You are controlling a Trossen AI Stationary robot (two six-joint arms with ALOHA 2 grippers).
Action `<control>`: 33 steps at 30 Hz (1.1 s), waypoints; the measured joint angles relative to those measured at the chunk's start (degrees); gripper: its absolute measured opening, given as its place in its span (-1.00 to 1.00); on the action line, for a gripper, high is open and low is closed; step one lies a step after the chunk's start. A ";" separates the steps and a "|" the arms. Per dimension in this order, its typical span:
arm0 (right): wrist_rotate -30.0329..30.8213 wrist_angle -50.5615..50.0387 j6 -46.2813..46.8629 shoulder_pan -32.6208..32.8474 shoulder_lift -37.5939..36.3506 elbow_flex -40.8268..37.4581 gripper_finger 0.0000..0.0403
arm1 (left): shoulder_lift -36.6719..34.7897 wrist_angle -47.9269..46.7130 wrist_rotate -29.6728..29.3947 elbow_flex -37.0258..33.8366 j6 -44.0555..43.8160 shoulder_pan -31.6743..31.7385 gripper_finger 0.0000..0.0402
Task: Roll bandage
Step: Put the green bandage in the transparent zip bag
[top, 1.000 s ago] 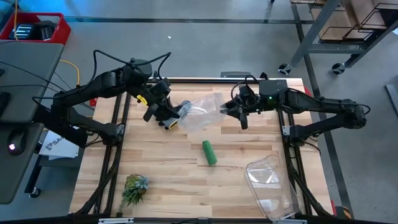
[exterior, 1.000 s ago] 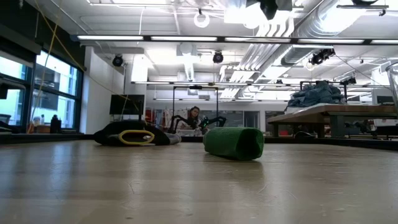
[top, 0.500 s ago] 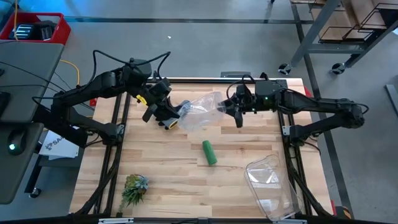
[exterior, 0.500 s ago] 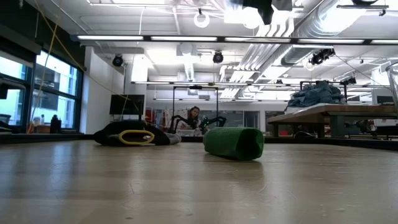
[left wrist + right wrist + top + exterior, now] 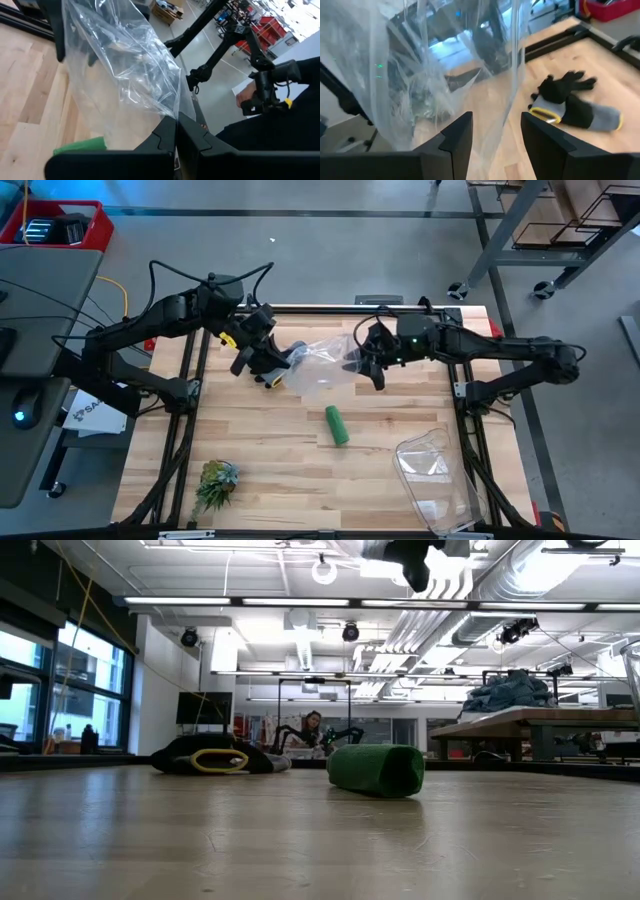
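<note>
Looking across the table (image 5: 300, 470), we see the clear plastic bag (image 5: 322, 362) strung between both arms: the left gripper (image 5: 175, 131) is clamped on one edge of it, while the right gripper (image 5: 492, 131) stands with fingers spread around the bag's far edge, not pinching it. We judge the film could slip from that loose side and sag. The bandage (image 5: 336, 425), already rolled, lies apart on the wood nearer the front. The glove (image 5: 572, 106) rests near the left arm. We read no legible writing.
</note>
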 joint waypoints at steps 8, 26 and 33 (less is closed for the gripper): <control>-0.55 -0.05 2.45 0.02 1.74 0.00 -0.20 | 0.00 0.40 -1.19 0.00 0.07 0.00 -1.00; 3.21 7.29 5.21 0.00 -0.20 0.00 -0.20 | -0.15 17.41 -3.14 0.04 1.16 0.00 -1.00; 2.29 14.47 6.37 0.00 -0.89 0.00 -0.20 | -0.15 21.14 -7.24 0.04 4.85 0.00 -1.00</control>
